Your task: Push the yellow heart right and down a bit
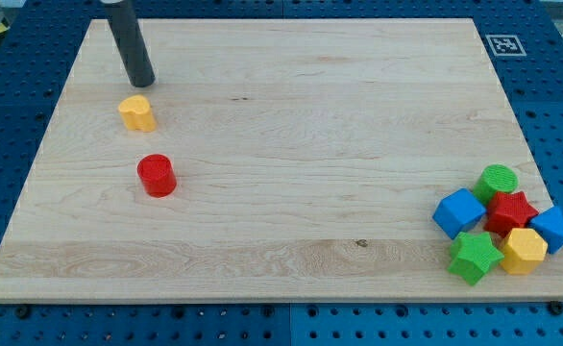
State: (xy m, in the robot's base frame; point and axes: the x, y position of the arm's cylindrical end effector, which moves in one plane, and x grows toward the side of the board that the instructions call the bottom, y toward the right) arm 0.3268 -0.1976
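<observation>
The yellow heart [137, 112] lies near the upper left of the wooden board [291, 144]. My tip [142, 83] stands just above the heart, toward the view's top, a small gap apart from it. The dark rod leans up to the view's top left edge. A red cylinder [157, 176] sits below the heart, toward the view's bottom.
A cluster sits at the board's lower right: a green cylinder [498, 180], a red star [510, 212], a blue cube, a blue triangle block, a yellow hexagon block [524, 251] and a green star [475, 257]. A tag marker [504, 44] is at the upper right corner.
</observation>
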